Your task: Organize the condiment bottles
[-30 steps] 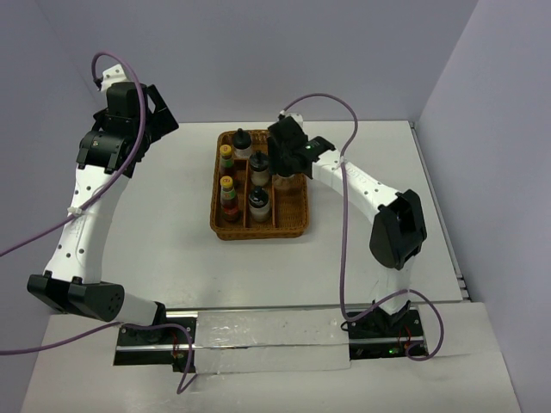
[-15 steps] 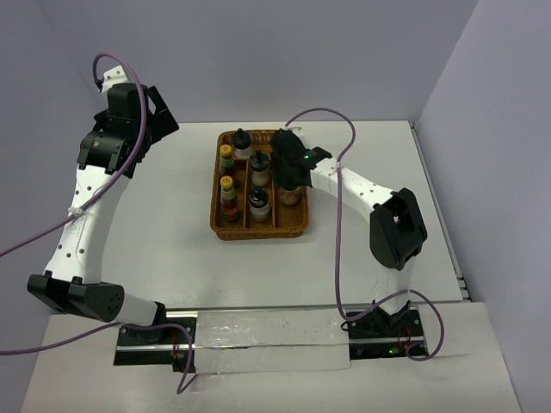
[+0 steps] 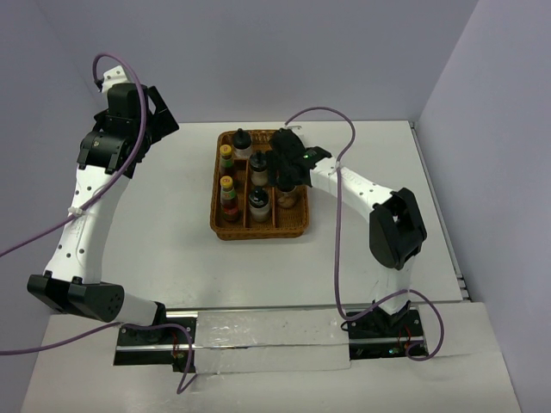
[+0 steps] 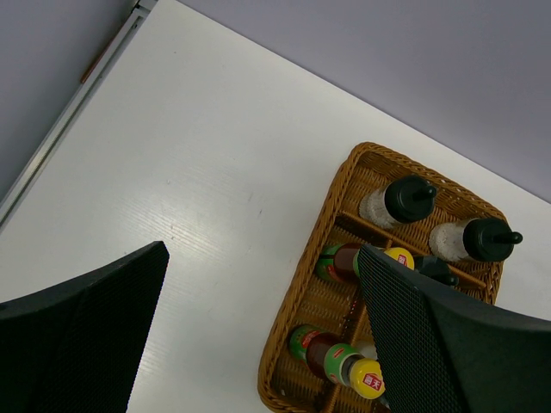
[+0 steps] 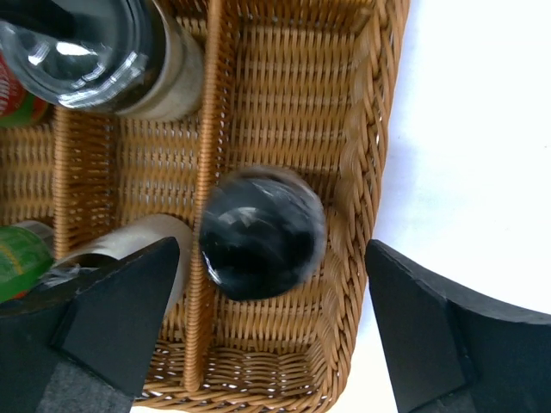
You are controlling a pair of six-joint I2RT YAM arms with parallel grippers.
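The condiment bottles stand in the wicker tray. Two yellow-capped reddish ones fill its left column. Black-capped whitish ones stand further right. My right gripper hovers open over the right compartment. In the right wrist view a black-capped bottle stands blurred between the spread fingers, apart from both. My left gripper is raised at the back left, open and empty. The left wrist view looks down on the tray and the yellow caps.
The tray's divider runs just left of the released bottle, with the outer rim on its right. Another black-capped bottle stands across the divider. White table lies left of the tray, and grey walls enclose the back and sides.
The right gripper lowered the black-capped bottle into the tray's right compartment, then opened and let it go. The left arm has not moved.
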